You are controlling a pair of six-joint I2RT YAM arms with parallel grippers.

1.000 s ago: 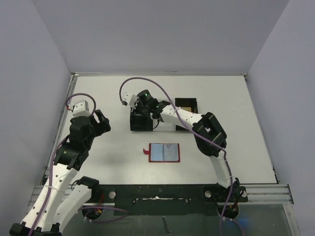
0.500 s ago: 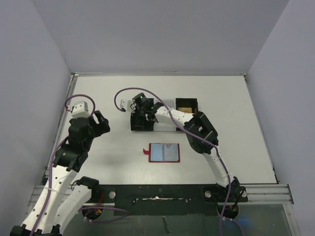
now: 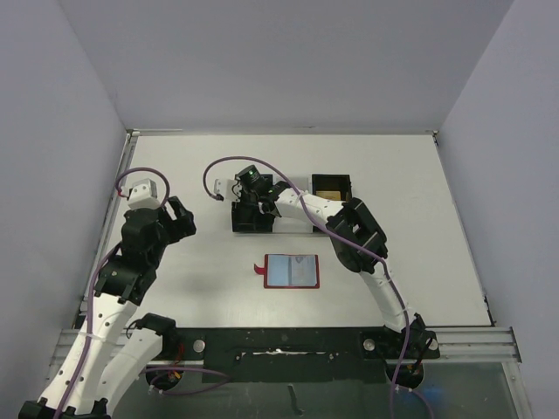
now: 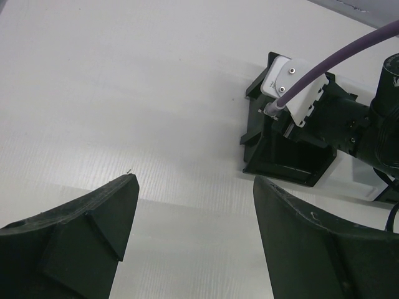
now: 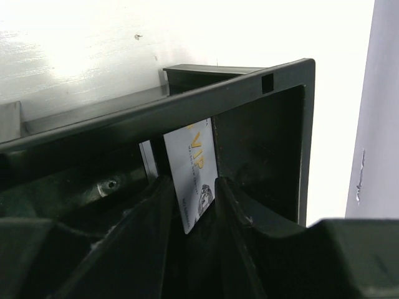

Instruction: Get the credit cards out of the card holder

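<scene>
1. Fingers (image 5: pixel 153 212) of the right gripper (image 5: pixel 193 184) stand narrowly apart on either side of a pale grey-white plastic credit card (image 5: pixel 190 156) with gold "VIP" lettering. I cannot tell whether they press it.
2. That card stands on end inside the black 9 o'clock compartment of the black-and-white plastic tray (image 3: pixel 247 225). Seen from the wrist, its long axis runs roughly 12 to 6 o'clock, leaning a little.
3. At the table's 9 o'clock side, the left gripper (image 4: pixel 194 185) hangs with its fingers wide apart and nothing between them.
4. Just toward 6 o'clock from the tray, the small red bifold card holder (image 3: pixel 293 271) lies open on the white table (image 3: pixel 419 227), blue-grey lining up. Its long axis runs 9 to 3 o'clock and its red tab points to 9.
5. A gold credit card (image 3: pixel 329 188) lies flat in the tray's black 3 o'clock compartment.
</scene>
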